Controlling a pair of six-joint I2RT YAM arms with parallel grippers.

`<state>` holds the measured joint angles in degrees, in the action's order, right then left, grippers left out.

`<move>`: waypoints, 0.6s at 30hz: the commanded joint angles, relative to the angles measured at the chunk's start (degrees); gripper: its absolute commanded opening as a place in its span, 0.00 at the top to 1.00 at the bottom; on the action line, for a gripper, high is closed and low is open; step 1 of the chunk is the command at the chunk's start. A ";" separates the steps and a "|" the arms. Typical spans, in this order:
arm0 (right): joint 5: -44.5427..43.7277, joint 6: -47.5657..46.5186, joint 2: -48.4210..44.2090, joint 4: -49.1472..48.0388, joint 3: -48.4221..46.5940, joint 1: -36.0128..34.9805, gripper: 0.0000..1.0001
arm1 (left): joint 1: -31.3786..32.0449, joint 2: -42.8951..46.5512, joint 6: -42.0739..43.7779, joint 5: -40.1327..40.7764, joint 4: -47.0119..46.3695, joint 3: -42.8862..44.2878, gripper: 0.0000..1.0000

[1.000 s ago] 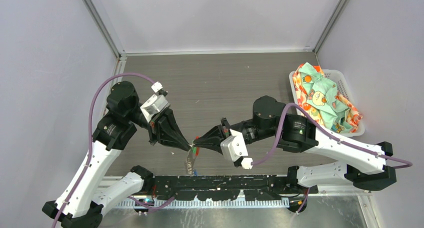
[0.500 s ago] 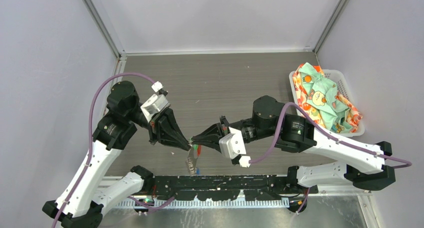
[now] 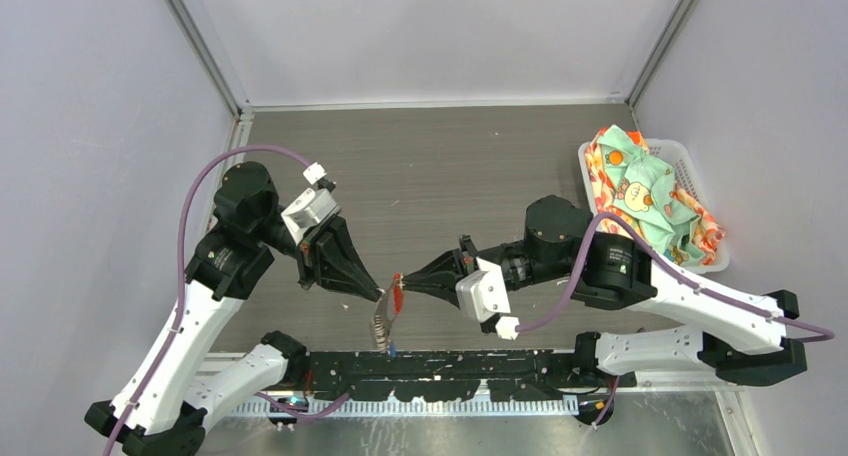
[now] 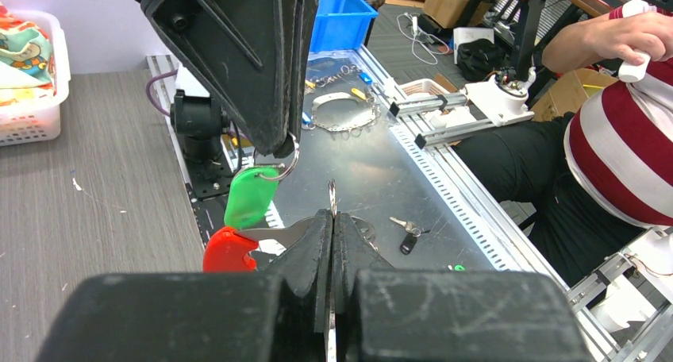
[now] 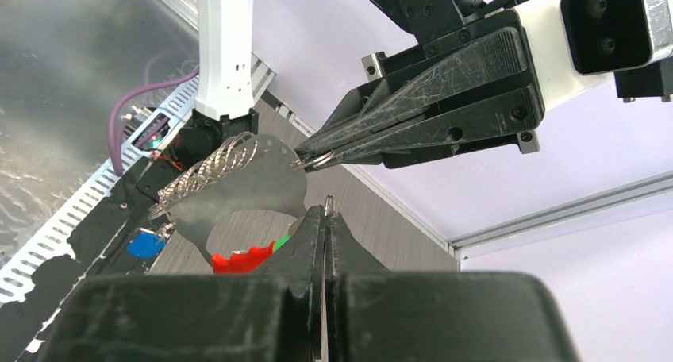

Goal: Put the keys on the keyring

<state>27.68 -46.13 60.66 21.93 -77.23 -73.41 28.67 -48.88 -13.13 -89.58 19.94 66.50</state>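
My left gripper and right gripper meet tip to tip high over the table's near edge. The left gripper is shut on a thin metal ring of the keyring; its silver plate and grey chain hang below, also seen from above. A red piece sits between the tips and shows in the left wrist view. The right gripper is shut on a small wire ring carrying the green-headed key. A blue-headed key hangs at the chain's end.
A white basket of patterned cloth stands at the right. The black rail and a metal bench lie below the grippers. Loose keys lie on the bench. A person in a striped shirt sits beyond it.
The right arm has drawn back a little to the right. The red piece now shows between the two tips where green showed before. The left arm has stayed put.
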 commanded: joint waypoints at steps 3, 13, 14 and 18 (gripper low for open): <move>2.72 -0.22 -1.07 1.61 -0.38 -0.33 0.99 | 0.16 0.10 -0.76 -6.22 -1.95 1.53 1.00; 5.70 -0.76 0.74 1.18 -1.59 -0.46 0.99 | 0.16 0.15 -0.82 -5.92 -1.99 1.44 1.00; 5.71 -0.74 0.87 0.92 -1.68 -0.55 0.99 | 0.12 0.19 -0.78 -5.77 -2.06 1.44 1.00; 5.28 -0.63 1.33 -0.65 -1.69 -0.76 0.99 | 0.16 0.24 -0.78 -5.64 -2.14 1.14 1.00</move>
<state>32.21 -46.39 61.80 24.47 -77.23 -73.63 28.67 -48.90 -13.15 -89.58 19.94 66.50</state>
